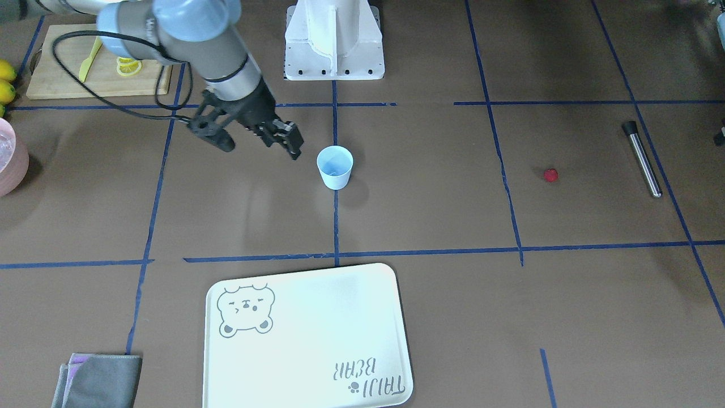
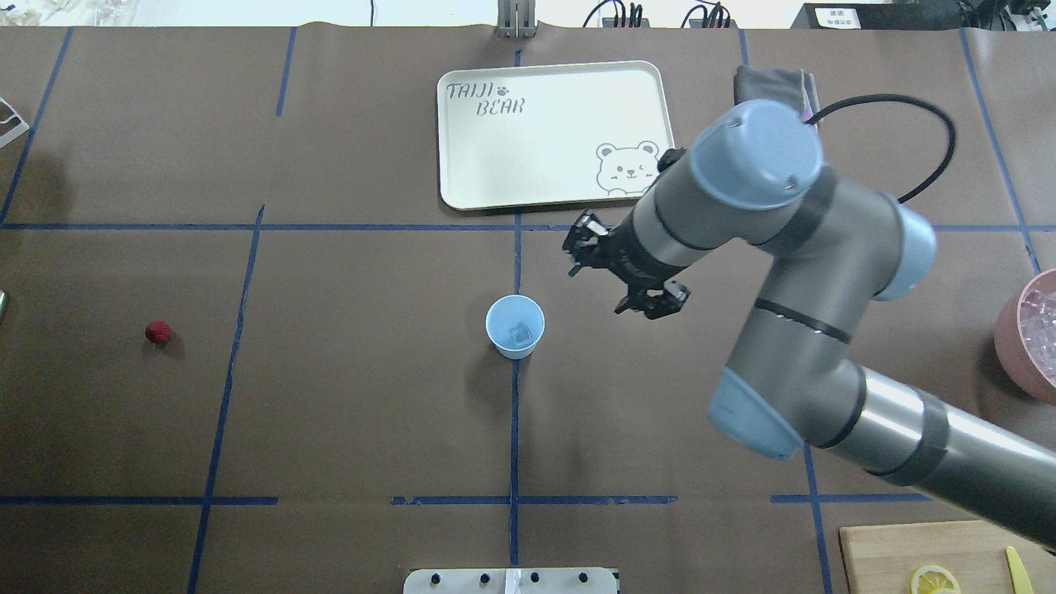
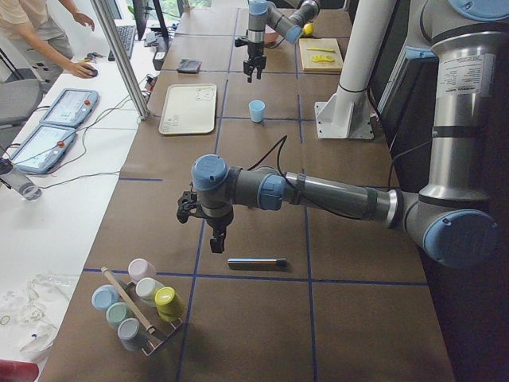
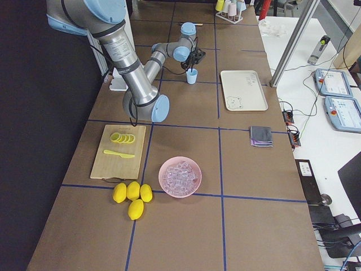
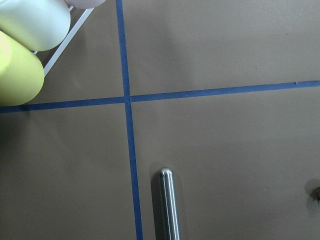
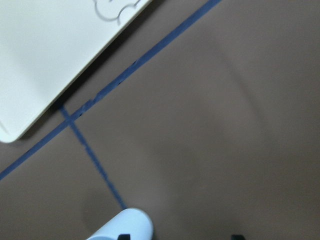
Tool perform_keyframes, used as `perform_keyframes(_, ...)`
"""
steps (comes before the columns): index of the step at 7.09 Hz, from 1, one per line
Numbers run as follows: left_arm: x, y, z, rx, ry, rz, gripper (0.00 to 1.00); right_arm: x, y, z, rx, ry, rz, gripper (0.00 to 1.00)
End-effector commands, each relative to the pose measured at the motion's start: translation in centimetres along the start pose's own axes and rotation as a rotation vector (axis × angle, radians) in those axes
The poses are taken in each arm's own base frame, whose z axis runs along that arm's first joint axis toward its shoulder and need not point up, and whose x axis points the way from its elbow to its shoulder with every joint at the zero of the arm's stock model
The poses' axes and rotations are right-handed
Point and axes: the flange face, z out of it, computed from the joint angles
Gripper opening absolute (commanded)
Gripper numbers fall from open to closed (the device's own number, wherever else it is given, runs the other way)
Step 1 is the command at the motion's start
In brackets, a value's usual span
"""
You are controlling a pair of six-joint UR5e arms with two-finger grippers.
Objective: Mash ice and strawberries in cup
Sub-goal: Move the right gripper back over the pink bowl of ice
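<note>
Your table point(image 1: 430, 204) is covered in brown paper ruled into squares by blue tape. The right arm point(image 2: 792, 272) reaches in over it, and a small white word on its grey shoulder joint is too small to read. The left arm point(image 3: 318, 191) shows only in the left side view, where the left gripper point(image 3: 208, 227) is spread wide. It hangs above bare paper near the steel rod point(image 3: 256, 261). Its own wrist camera shows no fingers, but does show that rod's rounded end, cut off at the bottom edge. The cream tray point(image 2: 544, 148) reads "TAIJI BEAR" beside a paw print, with a drawn bear face in one corner. At the table's right end a pink bowl point(image 4: 194, 169) holds a heap of ice point(image 4: 180, 174); the overhead view cuts the bowl in half. The right gripper point(image 2: 601, 285) hangs with its fingers spread and nothing between them, just beside the cup point(image 2: 515, 326) and not touching it. The cup stands upright on a tape line at the table's middle, with one clear chunk on its blue floor. The right wrist view is blurred and catches part of the cup and of the tray. The strawberry point(image 2: 157, 332) lies alone on the paper, well apart from the cup towards the robot's left.
</note>
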Motion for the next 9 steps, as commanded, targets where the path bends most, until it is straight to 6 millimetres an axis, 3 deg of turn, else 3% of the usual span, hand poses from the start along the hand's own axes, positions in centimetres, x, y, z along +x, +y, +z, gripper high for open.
perform_keyframes(1, -0.1, 0.1, 0.1, -0.003, 0.0, -0.003, 1.0, 13.3, -9.6, -5.5, 0.035, 0.078, -0.163, 0.77)
perform_keyframes(2, -0.2, 0.2, 0.2, -0.004, 0.0, -0.003, 1.0, 19.9, -13.9, -7.2, 0.068, 0.142, -0.289, 0.77)
perform_keyframes(3, -0.1, 0.2, 0.1, -0.003, 0.0, -0.001, 1.0, 25.3, -17.5, -9.0, 0.082, 0.192, -0.385, 0.77)
perform_keyframes(6, -0.2, 0.2, 0.2, -0.004, 0.0, -0.003, 1.0, 39.5, -26.2, -11.4, 0.051, 0.326, -0.616, 0.79)
perform_keyframes(8, -0.1, 0.2, 0.1, -0.003, 0.0, -0.001, 1.0, 44.5, -26.6, -10.6, -0.018, 0.375, -0.73, 0.83)
perform_keyframes(9, -0.1, 0.2, 0.1, -0.003, 0.0, -0.001, 1.0, 45.6, -26.4, -10.3, -0.034, 0.384, -0.741, 0.85)
